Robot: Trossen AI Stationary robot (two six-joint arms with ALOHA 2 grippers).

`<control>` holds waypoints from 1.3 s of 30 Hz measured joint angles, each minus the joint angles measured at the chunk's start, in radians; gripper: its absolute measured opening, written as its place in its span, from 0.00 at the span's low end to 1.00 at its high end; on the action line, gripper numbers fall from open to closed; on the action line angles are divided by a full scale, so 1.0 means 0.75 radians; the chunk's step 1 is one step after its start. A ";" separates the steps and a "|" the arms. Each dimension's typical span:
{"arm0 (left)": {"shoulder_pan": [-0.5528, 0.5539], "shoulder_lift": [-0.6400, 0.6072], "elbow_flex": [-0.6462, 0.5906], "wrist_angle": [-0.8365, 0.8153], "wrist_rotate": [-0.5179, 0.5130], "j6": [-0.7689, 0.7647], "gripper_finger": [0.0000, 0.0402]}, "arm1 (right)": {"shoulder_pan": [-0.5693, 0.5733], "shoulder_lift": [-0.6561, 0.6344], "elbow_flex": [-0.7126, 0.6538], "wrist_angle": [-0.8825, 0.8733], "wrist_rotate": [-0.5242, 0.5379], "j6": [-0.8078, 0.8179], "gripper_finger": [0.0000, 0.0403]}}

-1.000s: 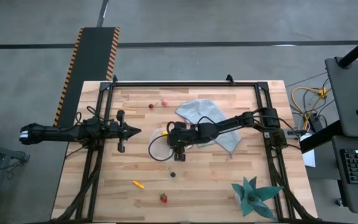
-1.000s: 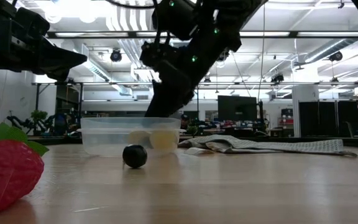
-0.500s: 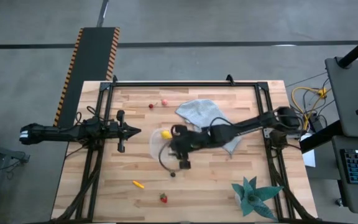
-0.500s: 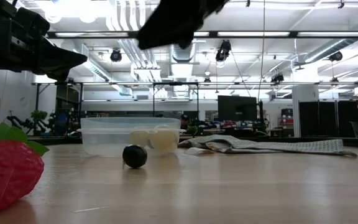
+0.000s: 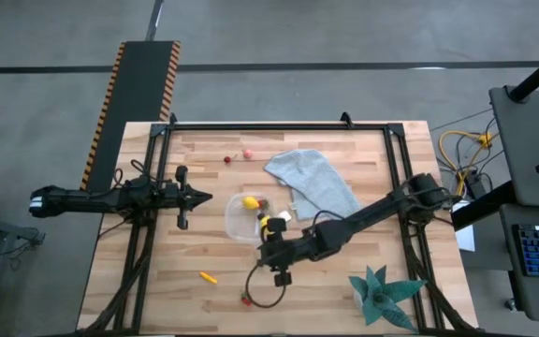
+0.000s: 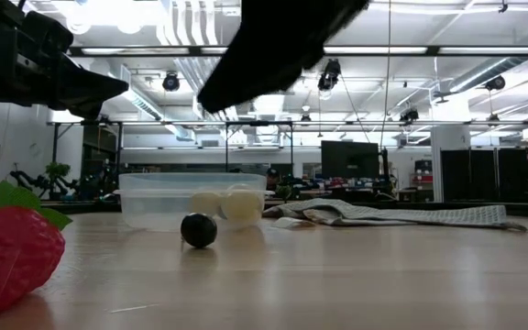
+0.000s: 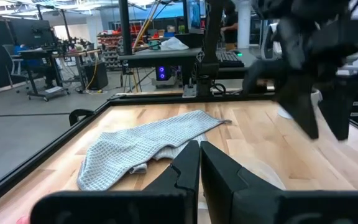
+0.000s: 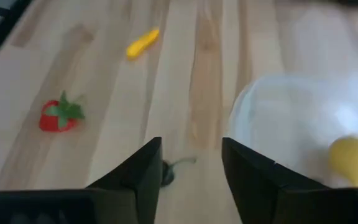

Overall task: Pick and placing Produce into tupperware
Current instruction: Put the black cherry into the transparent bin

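The clear tupperware (image 5: 247,217) stands mid-table with two yellow lemons (image 5: 249,201) inside; the low view shows its wall (image 6: 154,203). A dark round piece (image 6: 199,229) lies on the wood just in front of it. My right gripper (image 8: 191,163) hovers open above that piece (image 8: 166,175), which peeks out beside one finger. A strawberry (image 8: 61,113) and an orange carrot piece (image 8: 143,42) lie further toward the near-left. Two red berries (image 5: 237,156) sit near the far edge. My left gripper (image 5: 199,197) waits shut at the table's left.
A grey-blue cloth (image 5: 312,183) lies to the right of the tupperware, with a small white tag (image 5: 285,216) beside it. A teal spiky plant (image 5: 380,292) stands at the near-right corner. A loose cable loop (image 5: 265,292) hangs below the right arm near the strawberry (image 5: 246,298).
My right gripper has risen out of the tupperware and moved toward the table's near edge, and now hangs over the dark round piece. The two lemons stay in the container. The cable loop has swung along toward the near edge.
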 joint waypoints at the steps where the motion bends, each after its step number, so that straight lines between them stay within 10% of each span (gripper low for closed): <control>1: 0.000 -0.001 0.000 0.000 0.000 0.000 0.00 | 0.001 0.021 0.000 0.000 0.000 0.030 0.43; 12: 0.000 0.000 0.000 0.000 0.001 0.001 0.00 | 0.017 0.094 -0.002 -0.003 0.016 0.350 0.62; 39: -0.001 0.002 0.000 -0.001 0.082 -0.008 0.00 | 0.103 0.302 0.063 0.100 0.241 0.578 0.58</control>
